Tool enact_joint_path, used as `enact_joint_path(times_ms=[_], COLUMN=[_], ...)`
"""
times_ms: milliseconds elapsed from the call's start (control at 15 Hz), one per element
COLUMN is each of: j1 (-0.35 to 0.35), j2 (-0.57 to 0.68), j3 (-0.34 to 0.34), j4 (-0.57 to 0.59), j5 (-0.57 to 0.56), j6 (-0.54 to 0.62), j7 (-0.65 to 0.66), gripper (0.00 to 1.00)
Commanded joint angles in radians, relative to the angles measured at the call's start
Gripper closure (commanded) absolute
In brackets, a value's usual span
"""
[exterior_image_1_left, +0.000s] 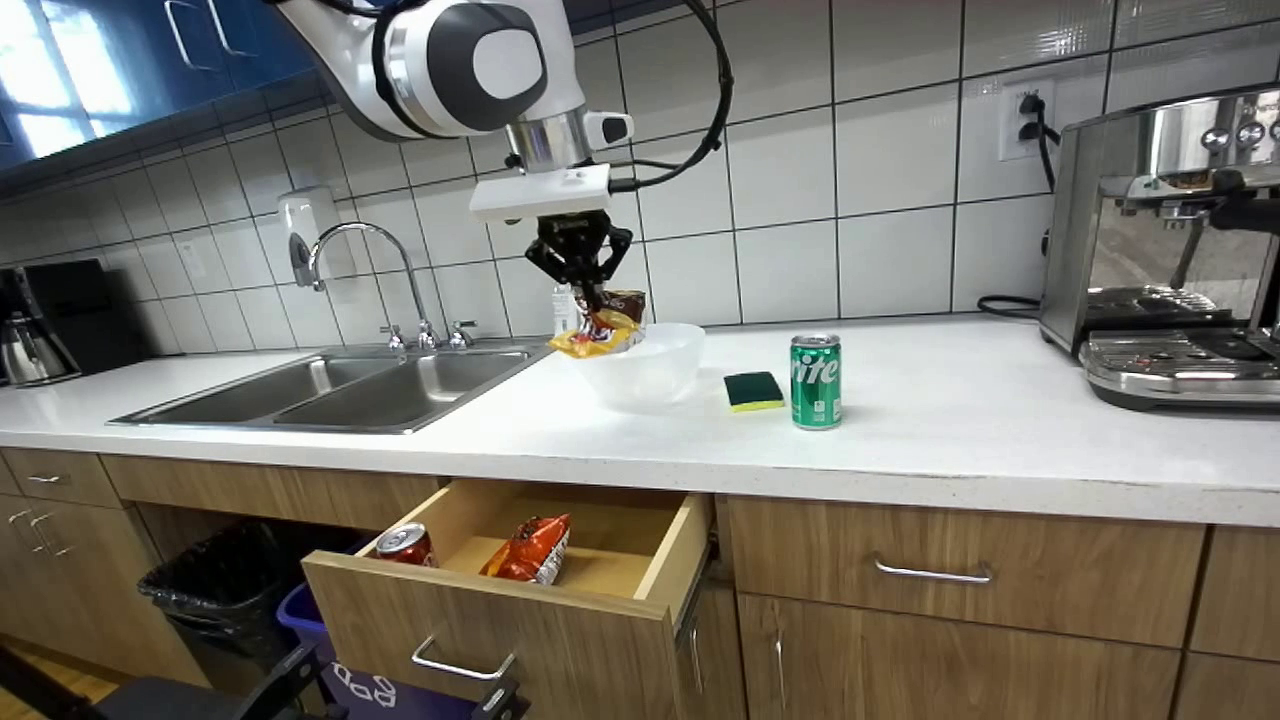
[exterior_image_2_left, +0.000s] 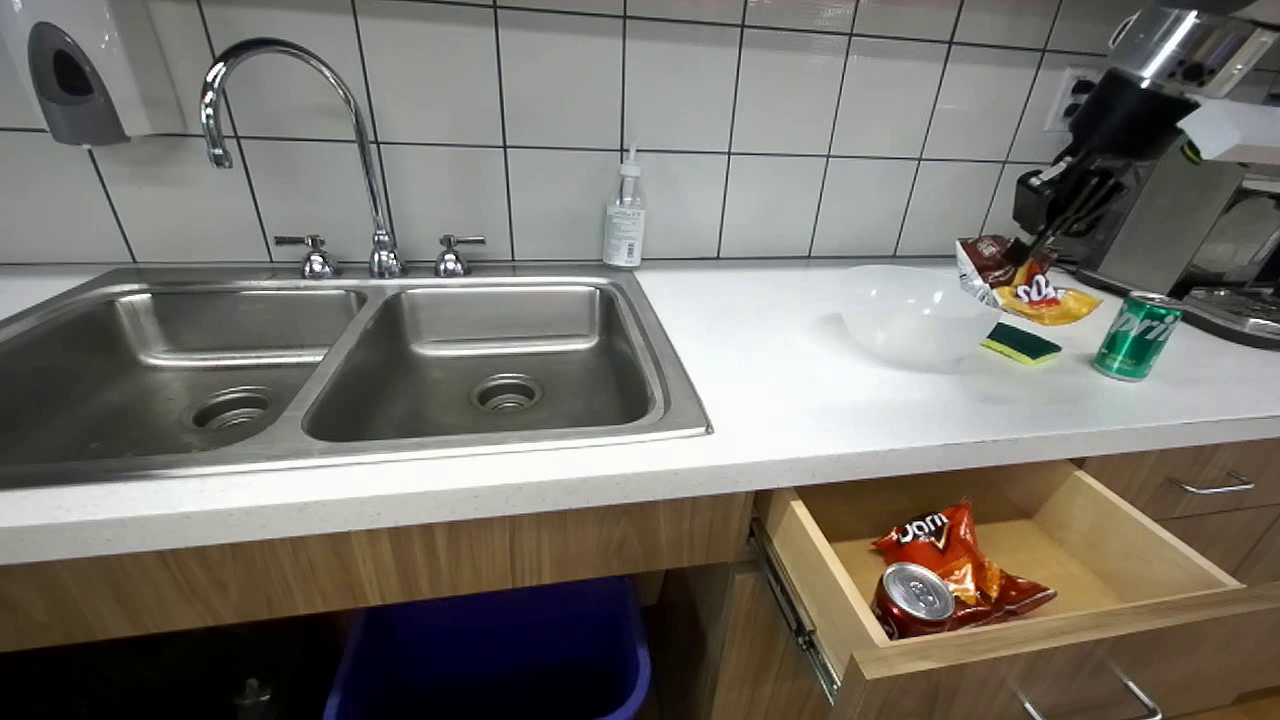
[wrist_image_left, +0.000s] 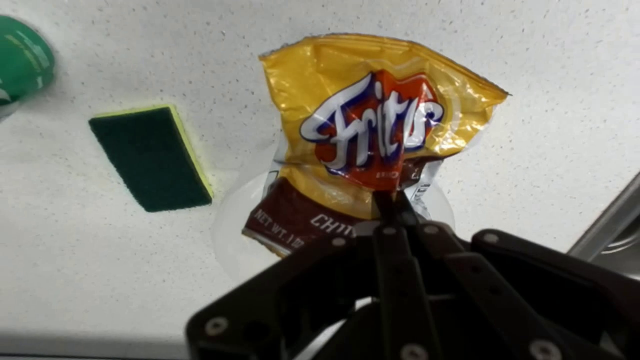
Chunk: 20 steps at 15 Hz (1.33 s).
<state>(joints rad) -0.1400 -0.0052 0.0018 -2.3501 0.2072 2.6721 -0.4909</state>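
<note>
My gripper (wrist_image_left: 392, 200) is shut on a yellow and brown Fritos bag (wrist_image_left: 370, 120), pinching it toward its brown end. The gripper (exterior_image_1_left: 592, 298) holds the bag (exterior_image_1_left: 597, 335) above the counter, and both also show in an exterior view, the gripper (exterior_image_2_left: 1025, 250) and the bag (exterior_image_2_left: 1050, 300). A translucent white bowl (exterior_image_1_left: 655, 380) stands on the counter close by; in the wrist view the bag and fingers hide much of the bowl (wrist_image_left: 235, 225). A green and yellow sponge (wrist_image_left: 152, 160) and a green Sprite can (exterior_image_1_left: 816, 382) are beside the bowl.
An open drawer (exterior_image_1_left: 480, 605) below the counter holds a red chip bag (exterior_image_2_left: 940, 550) and a dark red can (exterior_image_2_left: 912, 600). A double sink (exterior_image_2_left: 680, 400) with a faucet (exterior_image_2_left: 350, 120) is to one side. An espresso machine (exterior_image_1_left: 1180, 250) stands at the other. A soap bottle (exterior_image_2_left: 625, 220) stands behind.
</note>
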Motion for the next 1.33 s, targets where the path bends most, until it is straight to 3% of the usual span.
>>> enact_joint_path(times_ms=[0,600,1267], j1=[0.03,0.06,0.044], j2=[-0.111,-0.241,-0.216], j3=[-0.036,-0.068,-0.048], j4=[-0.107,-0.276,-0.346], j5=[-0.011,-0.141,-0.328], j6=[0.008,0.007,0.006], j7=[-0.008,0.081,0.249], gripper=[1.0,1.0,1.0])
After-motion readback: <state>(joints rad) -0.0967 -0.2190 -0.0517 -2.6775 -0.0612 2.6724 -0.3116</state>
